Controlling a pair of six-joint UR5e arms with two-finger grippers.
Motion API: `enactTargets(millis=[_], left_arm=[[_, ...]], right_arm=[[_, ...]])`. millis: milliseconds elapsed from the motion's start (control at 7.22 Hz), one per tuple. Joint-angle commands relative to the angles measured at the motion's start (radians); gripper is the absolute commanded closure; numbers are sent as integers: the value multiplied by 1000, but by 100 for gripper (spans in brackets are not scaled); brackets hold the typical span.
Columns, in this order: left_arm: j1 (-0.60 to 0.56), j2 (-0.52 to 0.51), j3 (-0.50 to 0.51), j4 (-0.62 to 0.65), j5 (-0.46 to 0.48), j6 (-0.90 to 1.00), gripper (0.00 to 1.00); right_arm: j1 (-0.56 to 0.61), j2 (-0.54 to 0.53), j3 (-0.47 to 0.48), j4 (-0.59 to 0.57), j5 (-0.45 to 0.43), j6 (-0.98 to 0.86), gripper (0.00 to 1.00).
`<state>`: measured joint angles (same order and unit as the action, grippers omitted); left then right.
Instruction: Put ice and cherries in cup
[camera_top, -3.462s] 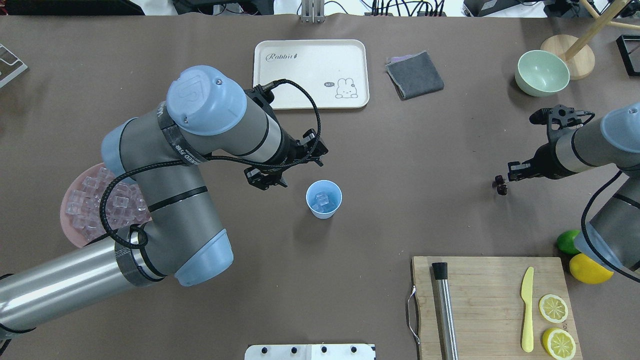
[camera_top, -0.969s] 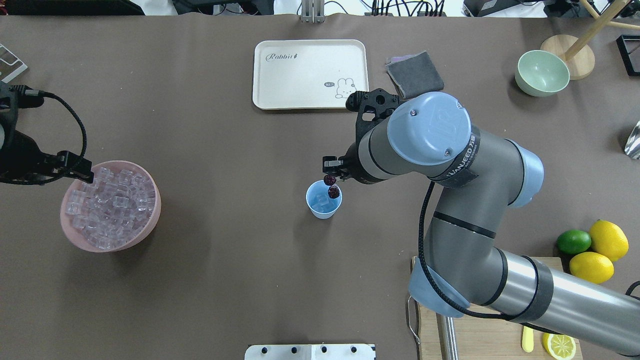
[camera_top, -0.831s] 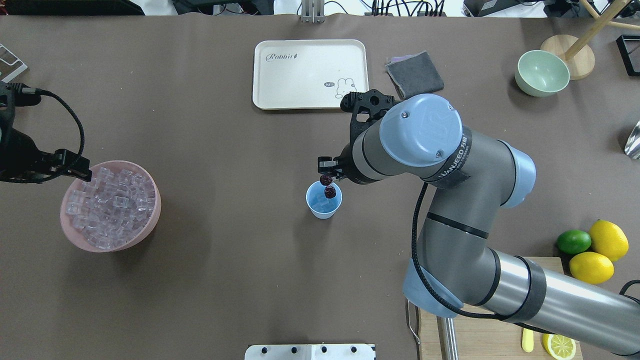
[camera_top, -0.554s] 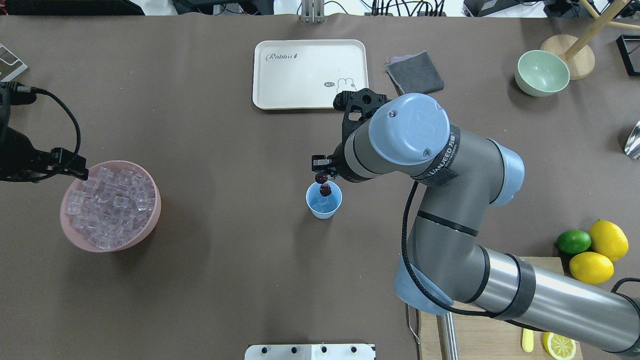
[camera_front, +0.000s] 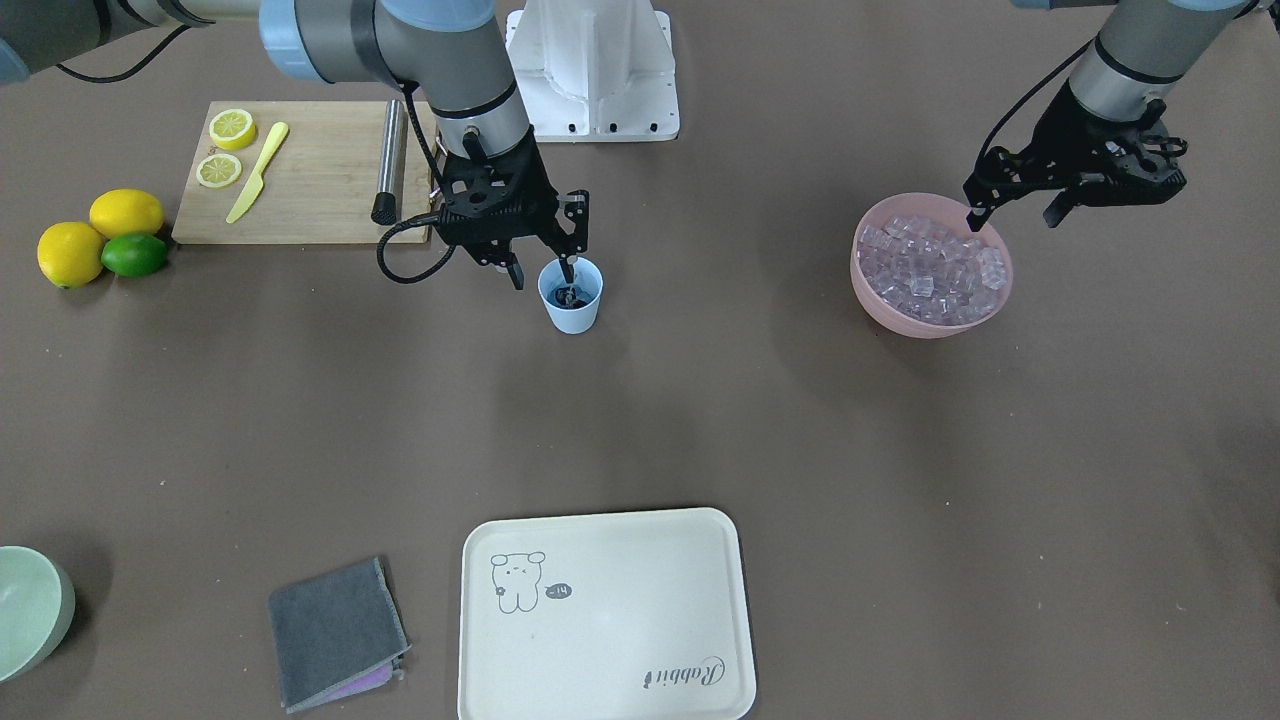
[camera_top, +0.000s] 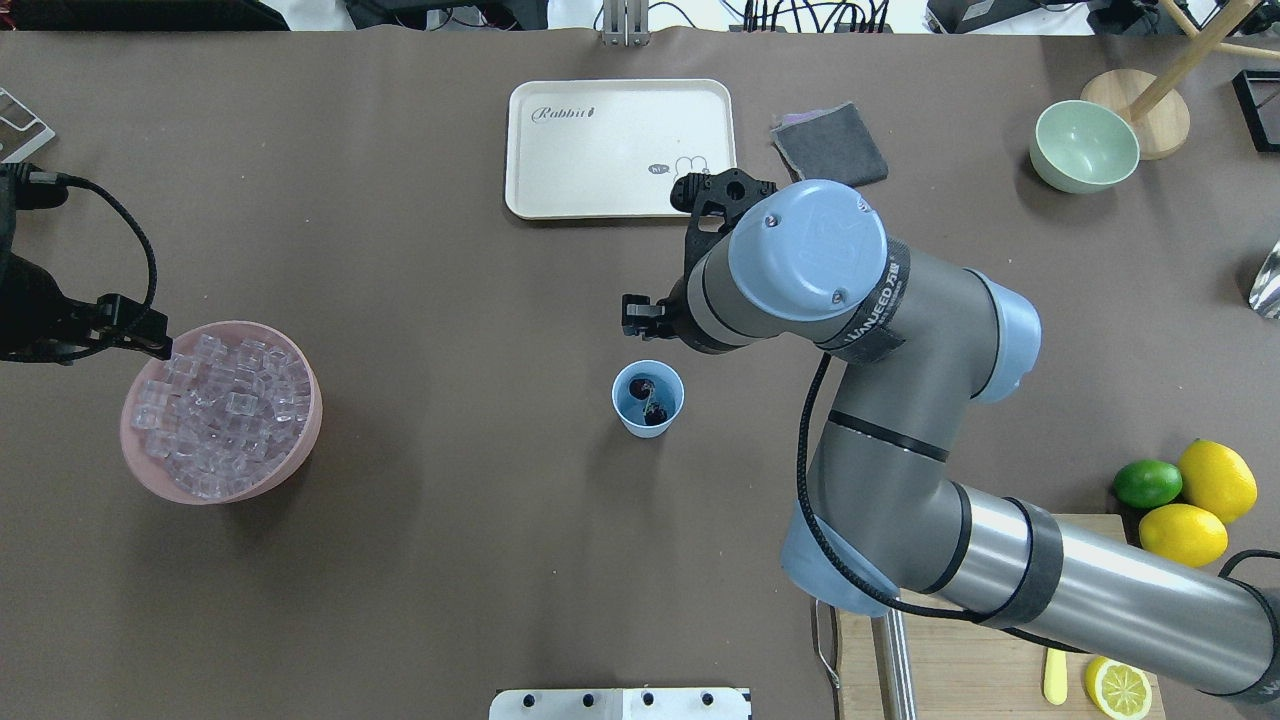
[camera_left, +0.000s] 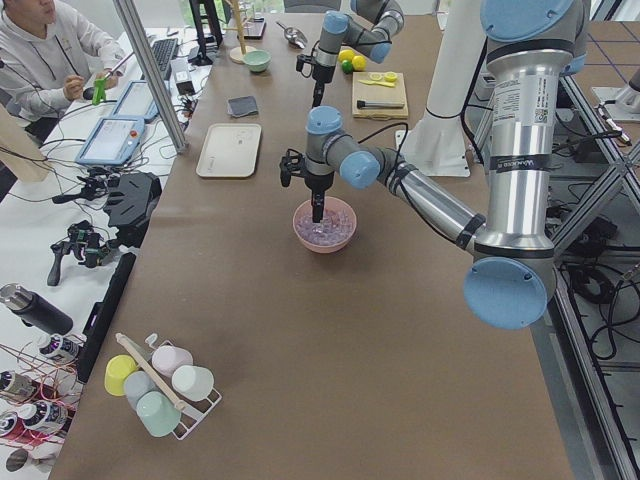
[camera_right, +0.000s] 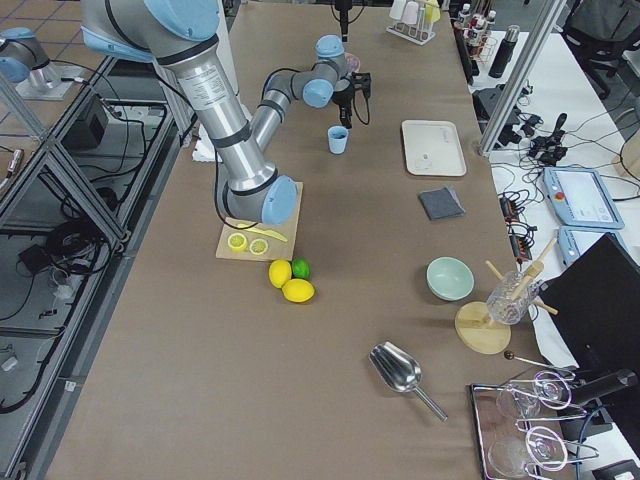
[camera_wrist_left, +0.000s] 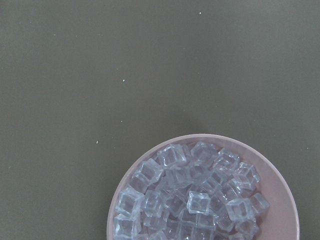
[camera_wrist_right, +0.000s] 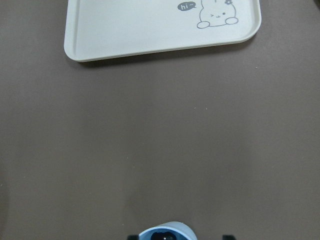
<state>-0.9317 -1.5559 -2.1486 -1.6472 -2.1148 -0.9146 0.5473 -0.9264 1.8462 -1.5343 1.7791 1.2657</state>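
The light blue cup (camera_top: 648, 412) stands mid-table with the dark cherries (camera_top: 650, 399) lying inside it; they show too in the front view (camera_front: 570, 295). My right gripper (camera_front: 542, 273) hangs open just above the cup's rim, holding nothing. Whether ice lies under the cherries I cannot tell. Loose ice (camera_top: 220, 412) fills the pink bowl (camera_top: 300, 455) at the left. My left gripper (camera_front: 1012, 214) is open over that bowl's outer rim, empty. The left wrist view looks down on the ice (camera_wrist_left: 195, 195).
A cream tray (camera_top: 620, 145), a grey cloth (camera_top: 830, 150) and a pale green bowl (camera_top: 1085, 145) lie along the far side. The cutting board (camera_front: 300, 170) with lemon halves, a knife and a steel rod is near the robot's right, beside lemons and a lime (camera_top: 1147, 483).
The right gripper carried the cherries over the cup, then opened; the cherries now lie in the cup. The left arm drew back to the pink bowl and has stayed there.
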Motion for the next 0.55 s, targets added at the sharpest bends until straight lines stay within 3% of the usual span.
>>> enactTargets(millis=[0, 138, 415], left_arm=[[-88, 48, 9, 3, -5, 162, 3], [-186, 84, 30, 4, -66, 312, 3], [-351, 153, 90, 6, -213, 606, 3]], right_arm=[[139, -94, 149, -180, 130, -167, 0], [211, -230, 212, -176, 179, -347, 0], [404, -392, 217, -173, 333, -664, 0]])
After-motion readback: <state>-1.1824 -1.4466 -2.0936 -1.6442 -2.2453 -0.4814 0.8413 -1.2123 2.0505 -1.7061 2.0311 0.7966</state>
